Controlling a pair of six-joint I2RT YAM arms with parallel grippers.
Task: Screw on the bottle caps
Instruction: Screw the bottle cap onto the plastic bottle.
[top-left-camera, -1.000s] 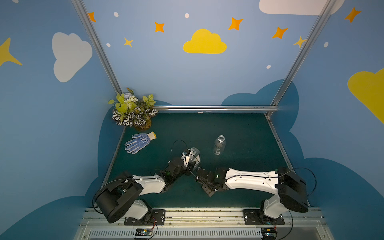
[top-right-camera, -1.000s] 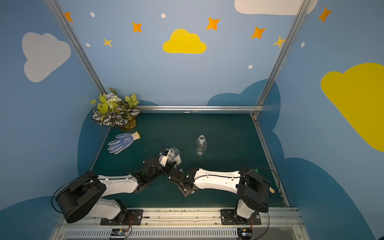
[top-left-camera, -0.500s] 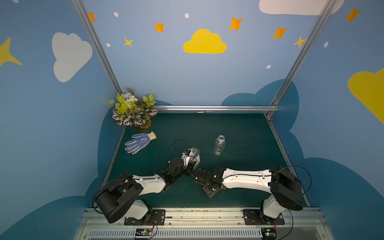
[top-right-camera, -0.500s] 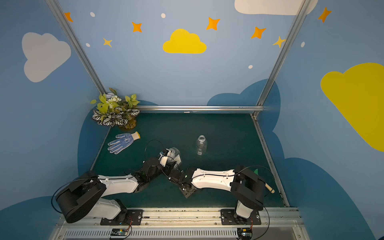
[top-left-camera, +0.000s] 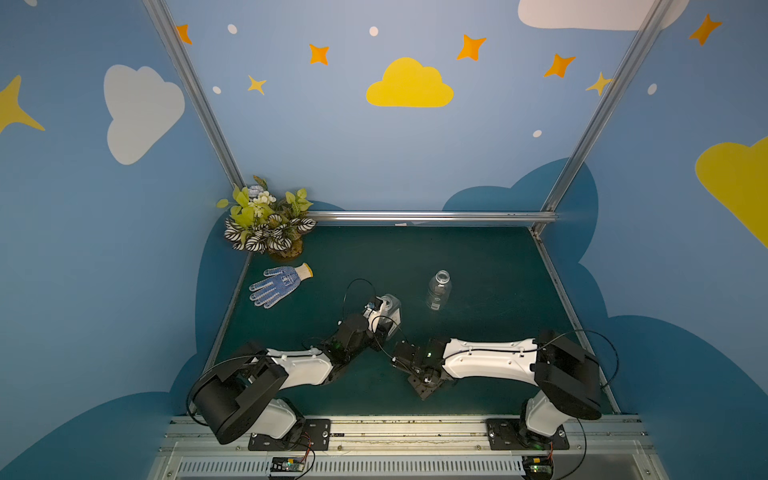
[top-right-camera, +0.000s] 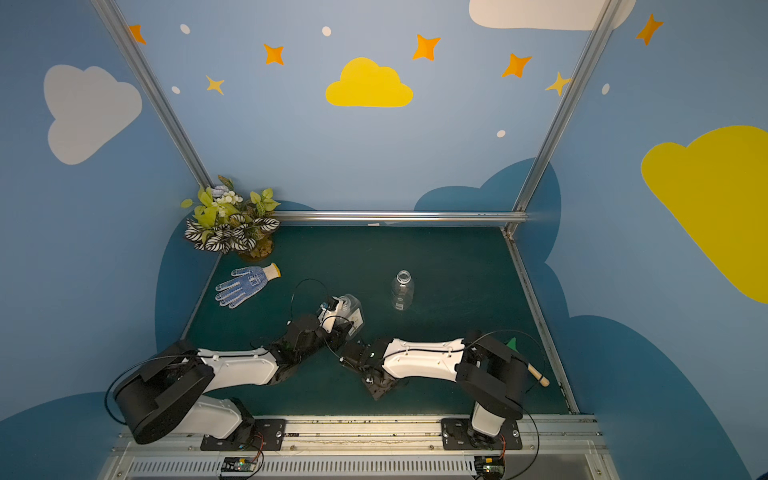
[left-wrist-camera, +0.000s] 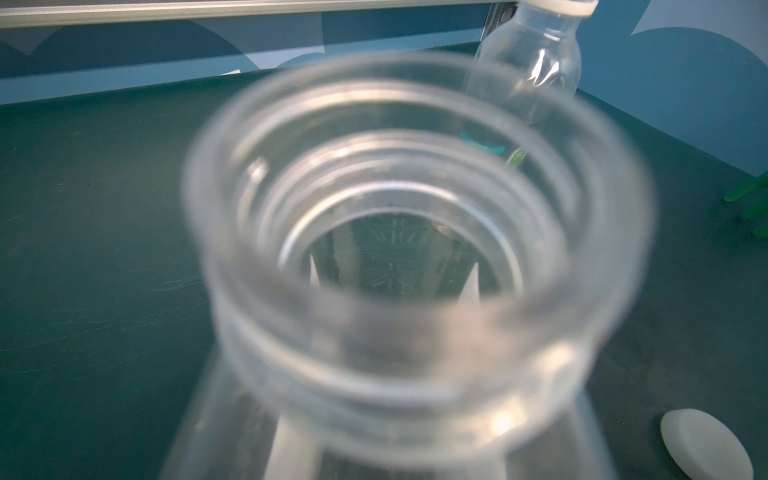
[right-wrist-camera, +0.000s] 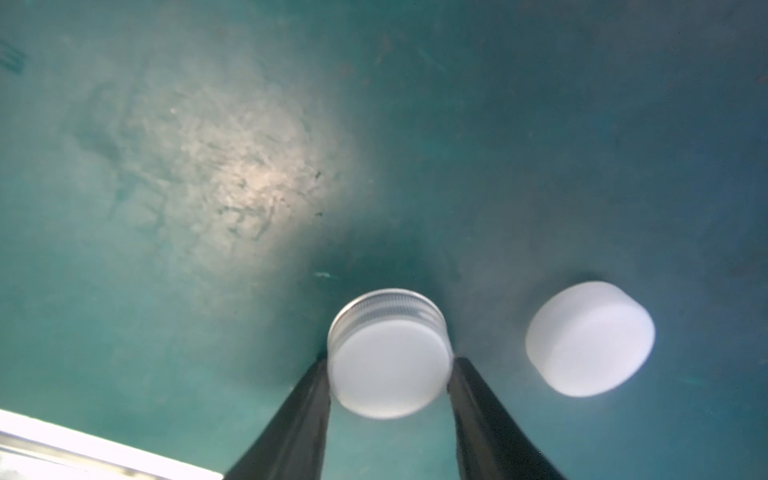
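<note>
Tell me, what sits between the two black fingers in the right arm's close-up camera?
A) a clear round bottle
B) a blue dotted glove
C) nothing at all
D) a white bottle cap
D: in the right wrist view the right gripper has its fingers against both sides of a white bottle cap, while a second cap lies free beside it on the green mat.

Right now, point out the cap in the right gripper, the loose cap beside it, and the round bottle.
gripped cap (right-wrist-camera: 390, 368), right wrist view, flat closed face.
loose cap (right-wrist-camera: 590, 338), right wrist view, flat closed face.
round bottle (top-left-camera: 438, 293), a top view, clear body.
</note>
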